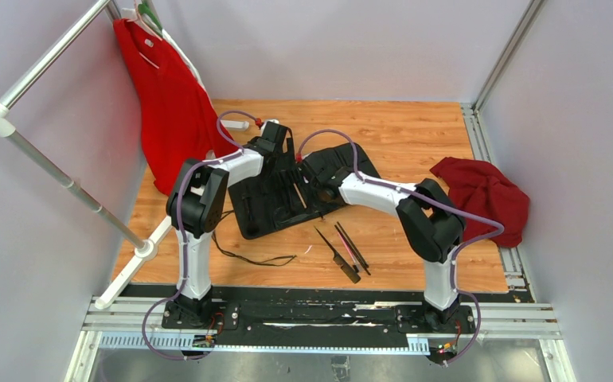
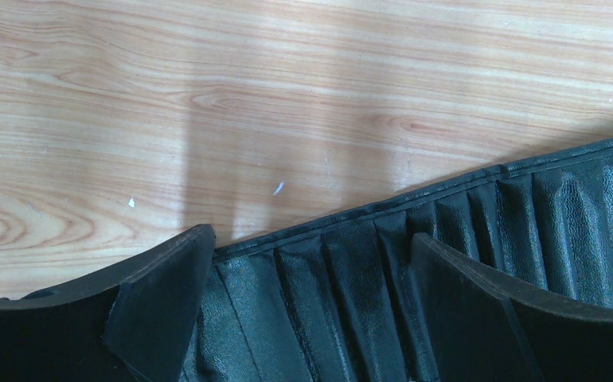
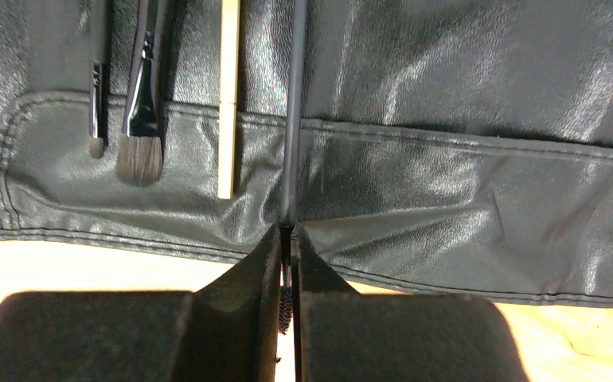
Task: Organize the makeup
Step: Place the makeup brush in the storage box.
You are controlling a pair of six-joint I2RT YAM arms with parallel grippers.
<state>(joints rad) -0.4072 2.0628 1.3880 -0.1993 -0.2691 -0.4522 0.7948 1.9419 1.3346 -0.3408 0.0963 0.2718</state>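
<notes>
The black slotted case (image 1: 265, 205) lies open mid-table. My right gripper (image 1: 325, 189) is at its right part, and in the right wrist view the gripper (image 3: 288, 231) is shut on a thin dark-handled spoolie brush (image 3: 294, 111) lying over the case pocket (image 3: 447, 183). Its bristle tip shows between the fingers. A small brush (image 3: 96, 103), a flat brush (image 3: 140, 147) and a beige stick (image 3: 228, 103) sit in the pocket. My left gripper (image 1: 275, 142) is open and empty over the case's pleated slots (image 2: 351, 302). A comb (image 1: 337, 255) and three thin tools (image 1: 353, 248) lie loose in front.
A thin black cord (image 1: 249, 256) loops left of the loose tools. A red cloth (image 1: 482, 199) lies at the right edge. A red shirt (image 1: 172, 103) hangs on a white rack (image 1: 64, 179) at the left. Grey walls enclose the table.
</notes>
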